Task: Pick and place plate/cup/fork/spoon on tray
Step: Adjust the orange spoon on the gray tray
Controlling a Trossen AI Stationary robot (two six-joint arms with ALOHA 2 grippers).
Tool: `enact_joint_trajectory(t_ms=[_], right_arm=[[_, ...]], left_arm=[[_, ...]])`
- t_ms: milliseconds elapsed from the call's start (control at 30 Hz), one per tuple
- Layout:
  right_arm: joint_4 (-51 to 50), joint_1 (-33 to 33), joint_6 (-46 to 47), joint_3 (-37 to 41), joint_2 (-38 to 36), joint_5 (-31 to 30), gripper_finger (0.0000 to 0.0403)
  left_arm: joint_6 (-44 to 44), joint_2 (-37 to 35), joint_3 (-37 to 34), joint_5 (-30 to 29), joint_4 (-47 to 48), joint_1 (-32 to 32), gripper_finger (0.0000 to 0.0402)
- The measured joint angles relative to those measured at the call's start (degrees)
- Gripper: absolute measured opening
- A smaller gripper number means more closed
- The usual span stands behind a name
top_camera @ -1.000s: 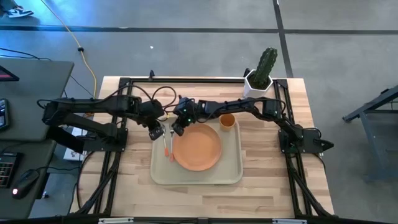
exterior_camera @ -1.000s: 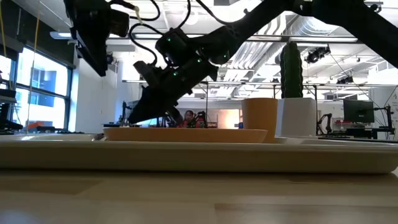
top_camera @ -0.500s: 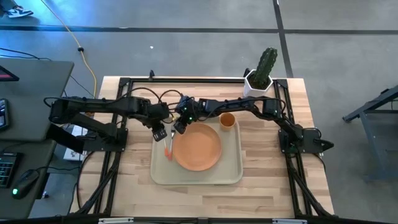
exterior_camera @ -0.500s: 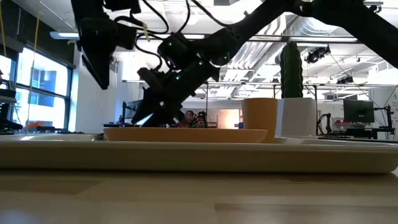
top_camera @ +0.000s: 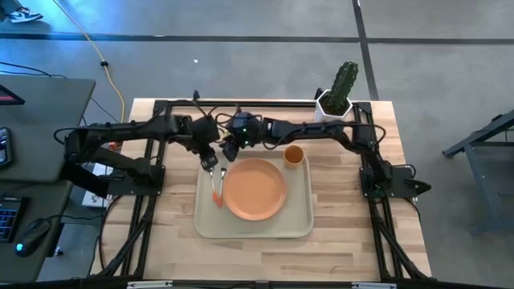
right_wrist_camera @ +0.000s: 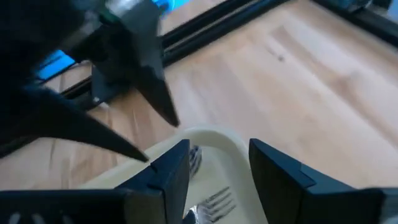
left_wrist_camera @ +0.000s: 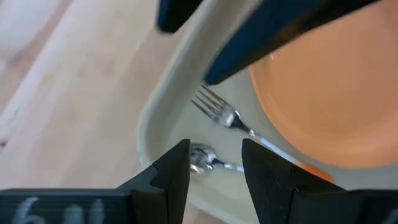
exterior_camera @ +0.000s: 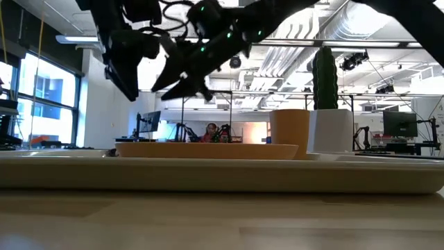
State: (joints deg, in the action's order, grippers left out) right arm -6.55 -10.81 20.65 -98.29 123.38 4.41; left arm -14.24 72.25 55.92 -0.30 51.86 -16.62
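The beige tray [top_camera: 299, 218] holds the orange plate [top_camera: 255, 189] and, at its far right corner, the orange cup [top_camera: 294, 156]. Fork [left_wrist_camera: 225, 114] and spoon [left_wrist_camera: 203, 156] lie side by side on the tray's left strip beside the plate, their orange handles [top_camera: 215, 191] pointing toward the near edge. My left gripper [left_wrist_camera: 215, 169] hovers open above the spoon's bowl. My right gripper [right_wrist_camera: 217, 177] hangs open just beside it, over the tray's far left corner, nothing between its fingers. Both are well above the tray in the low view: left gripper [exterior_camera: 130, 85], right gripper [exterior_camera: 182, 87].
A white pot with a cactus [top_camera: 337, 98] stands at the table's far right corner. The two arms' fingers are close together over the tray's far left corner. Bare wood lies left [top_camera: 173, 209], right and in front of the tray.
My right gripper has opened and risen from the tray's left strip, drawing back toward the far edge. My left gripper has moved toward the table's right, over the tray's far left corner.
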Motion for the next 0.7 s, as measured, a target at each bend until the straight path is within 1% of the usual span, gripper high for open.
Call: enact_joint_trajectory(t_ms=[100, 167, 200, 267, 333, 400, 467, 567, 700], right_arm=[[-2.8, 0.1, -1.6, 0.5, -2.6, -3.0, 0.0156], [-4.3, 0.0, -1.7, 2.8, -5.2, -4.5, 0.0156], [-3.5, 0.0, -1.7, 4.7, -6.6, -5.1, 0.0156], [-0.5, 0.0, -0.9, 10.5, -10.4, -6.2, 0.0156], [6.7, 0.1, 1.5, 18.2, -14.9, -6.5, 0.0156], [14.9, 0.1, 5.0, 26.9, -19.9, -6.0, 0.0156], [21.0, 0.6, 8.3, 34.7, -24.8, -6.1, 0.0152], [24.2, 2.6, 11.8, 43.3, -32.4, -9.8, 0.0142], [24.5, 6.7, 14.4, 50.2, -40.6, -15.3, 0.0129]], left_arm=[[0.0, 0.0, 0.0, 0.2, 0.1, -1.5, 0.0136], [0.0, 0.0, 0.0, 0.0, 0.1, -2.2, 0.0136], [0.0, 0.0, 0.0, 0.0, 0.1, -2.4, 0.0136], [0.0, 0.0, 0.0, 0.0, -0.1, -2.7, 0.0136], [-0.2, 0.0, -0.1, -0.3, -1.2, -2.7, 0.0136], [-0.4, 0.0, -1.5, -0.8, -5.3, -2.7, 0.0136], [-1.6, 0.0, -4.2, -0.8, -9.2, -2.7, 0.0136], [-2.2, 0.0, -8.6, -0.8, -12.8, -2.8, 0.0136], [-2.2, 0.0, -13.0, -2.5, -12.4, -3.1, 0.0136]])
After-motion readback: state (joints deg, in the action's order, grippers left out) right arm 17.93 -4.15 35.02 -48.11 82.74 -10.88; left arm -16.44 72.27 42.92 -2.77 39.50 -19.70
